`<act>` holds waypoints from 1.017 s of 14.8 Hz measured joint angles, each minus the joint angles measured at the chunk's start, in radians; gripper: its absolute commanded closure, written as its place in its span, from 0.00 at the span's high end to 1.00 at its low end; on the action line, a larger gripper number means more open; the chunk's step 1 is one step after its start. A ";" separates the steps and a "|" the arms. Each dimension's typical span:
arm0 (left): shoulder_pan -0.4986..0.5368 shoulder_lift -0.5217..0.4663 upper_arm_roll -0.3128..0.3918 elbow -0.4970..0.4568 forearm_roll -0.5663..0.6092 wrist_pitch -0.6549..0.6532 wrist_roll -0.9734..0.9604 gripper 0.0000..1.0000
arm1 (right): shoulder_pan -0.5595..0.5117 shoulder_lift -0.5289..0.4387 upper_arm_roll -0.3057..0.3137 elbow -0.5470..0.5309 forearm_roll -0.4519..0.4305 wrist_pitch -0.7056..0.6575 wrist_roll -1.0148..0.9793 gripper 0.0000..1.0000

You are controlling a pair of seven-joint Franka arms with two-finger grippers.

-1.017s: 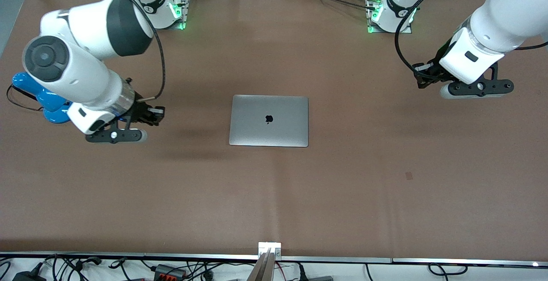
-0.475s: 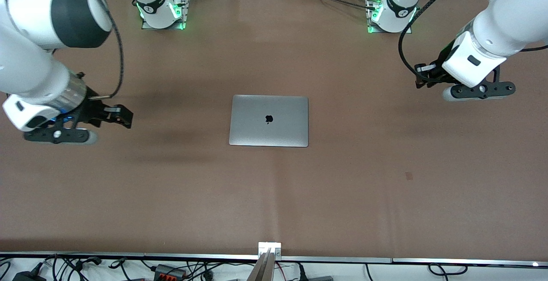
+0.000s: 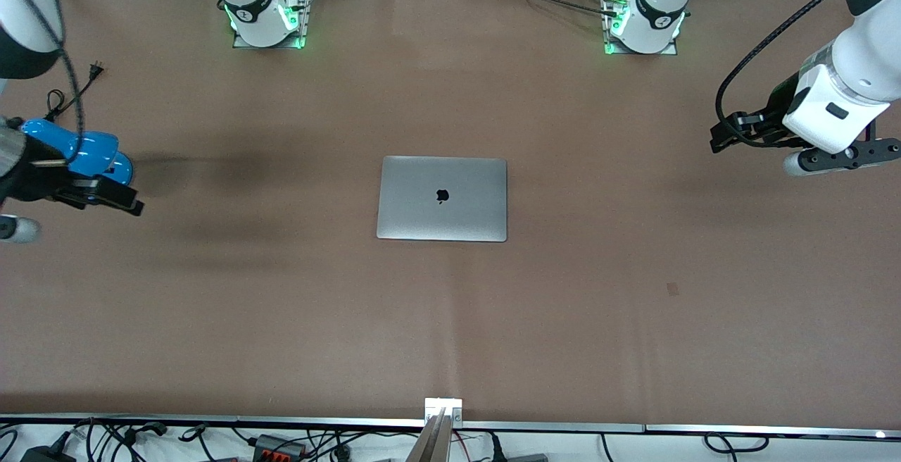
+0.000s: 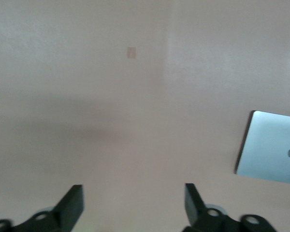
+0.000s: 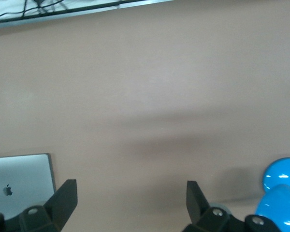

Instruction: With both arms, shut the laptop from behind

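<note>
Evidently both arms hang clear because the lid already lies flat: the right gripper (image 3: 105,198), fingers spread and empty, is up over the right arm's end of the table beside a blue object (image 3: 77,154); the laptop (image 3: 442,198) sits mid-table, shut, grey lid and black logo up; the left gripper (image 3: 735,131), fingers also apart, hangs over the left arm's end

L gripper (image 4: 130,205) & R gripper (image 5: 130,203): fingers apart, raised.

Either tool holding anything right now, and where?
Nothing held. Left tool and right tool are both open over bare table; the laptop lies shut, untouched.
</note>
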 measured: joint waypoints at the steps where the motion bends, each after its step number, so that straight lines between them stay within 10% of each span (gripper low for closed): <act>1: -0.009 -0.026 0.016 -0.039 0.000 0.012 0.006 1.00 | -0.024 -0.004 0.009 0.000 -0.004 -0.001 -0.005 1.00; 15: -0.077 -0.083 0.105 -0.110 -0.073 0.036 0.018 1.00 | -0.065 -0.129 0.032 -0.136 -0.110 -0.049 -0.118 1.00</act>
